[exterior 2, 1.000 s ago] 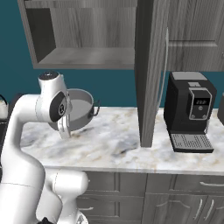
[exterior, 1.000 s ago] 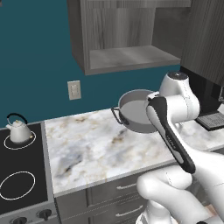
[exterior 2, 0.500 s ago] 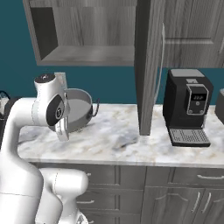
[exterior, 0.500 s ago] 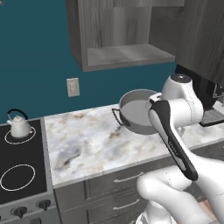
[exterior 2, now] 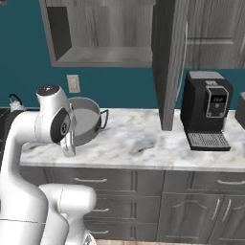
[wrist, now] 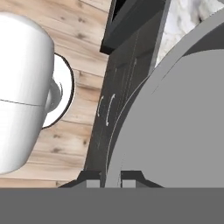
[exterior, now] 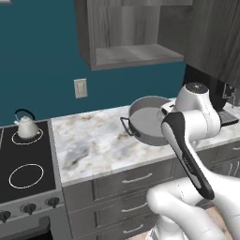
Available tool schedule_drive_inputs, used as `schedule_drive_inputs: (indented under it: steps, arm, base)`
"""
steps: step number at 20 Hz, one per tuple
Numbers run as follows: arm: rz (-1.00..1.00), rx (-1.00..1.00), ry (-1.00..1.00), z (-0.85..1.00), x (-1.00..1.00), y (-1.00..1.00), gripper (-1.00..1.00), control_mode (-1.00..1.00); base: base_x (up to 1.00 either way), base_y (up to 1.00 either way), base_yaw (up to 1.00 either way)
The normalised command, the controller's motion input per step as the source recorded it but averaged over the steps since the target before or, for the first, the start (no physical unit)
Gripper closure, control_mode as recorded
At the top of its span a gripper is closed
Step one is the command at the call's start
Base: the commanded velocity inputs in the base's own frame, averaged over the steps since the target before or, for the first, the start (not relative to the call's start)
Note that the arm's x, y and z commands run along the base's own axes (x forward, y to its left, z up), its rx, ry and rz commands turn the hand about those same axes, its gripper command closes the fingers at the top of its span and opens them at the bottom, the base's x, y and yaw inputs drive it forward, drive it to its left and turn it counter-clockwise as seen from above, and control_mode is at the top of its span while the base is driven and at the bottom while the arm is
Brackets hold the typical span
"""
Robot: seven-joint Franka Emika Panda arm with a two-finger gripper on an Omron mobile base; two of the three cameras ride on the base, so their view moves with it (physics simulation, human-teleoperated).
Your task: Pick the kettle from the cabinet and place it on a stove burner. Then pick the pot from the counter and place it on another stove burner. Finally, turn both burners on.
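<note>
Between pincer tips, pot rim.

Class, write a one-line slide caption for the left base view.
Kettle sits on a back burner while the gripper carries the level pot above the counter.

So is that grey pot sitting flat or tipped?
Roughly flat: the pot hangs above the counter, its open mouth facing up.

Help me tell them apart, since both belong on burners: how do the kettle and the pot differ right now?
The kettle is small, rounded and white-silver, with a black arched handle; the pot is wide, shallow, grey and lidless, with loop side handles. The kettle stands upright on a cooktop ring; the pot is roughly level above the counter, its rim clamped by the gripper. Both are metal cookware.
</note>
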Motion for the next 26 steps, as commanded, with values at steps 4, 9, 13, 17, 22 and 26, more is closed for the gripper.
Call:
schedule_drive_inputs:
  steps: [4, 9, 13, 17, 22, 26]
  arm:
    - [0.0, 0.0, 0.0, 0.0, 0.0, 0.0, 1.0, 1.0]
    - [0.0, 0.0, 0.0, 0.0, 0.0, 0.0, 1.0, 1.0]
    - [0.0, 0.0, 0.0, 0.0, 0.0, 0.0, 1.0, 1.0]
    - [0.0, 0.0, 0.0, 0.0, 0.0, 0.0, 1.0, 1.0]
    - [0.0, 0.0, 0.0, 0.0, 0.0, 0.0, 1.0, 1.0]
    - [0.0, 0.0, 0.0, 0.0, 0.0, 0.0, 1.0, 1.0]
  base:
    - [-0.12, 0.61, 0.0]
    - [-0.03, 0.69, 0.0]
    - [-0.03, 0.65, 0.0]
    - [-0.01, 0.61, 0.0]
    - [-0.11, 0.48, -0.04]
    - [-0.08, 0.63, -0.09]
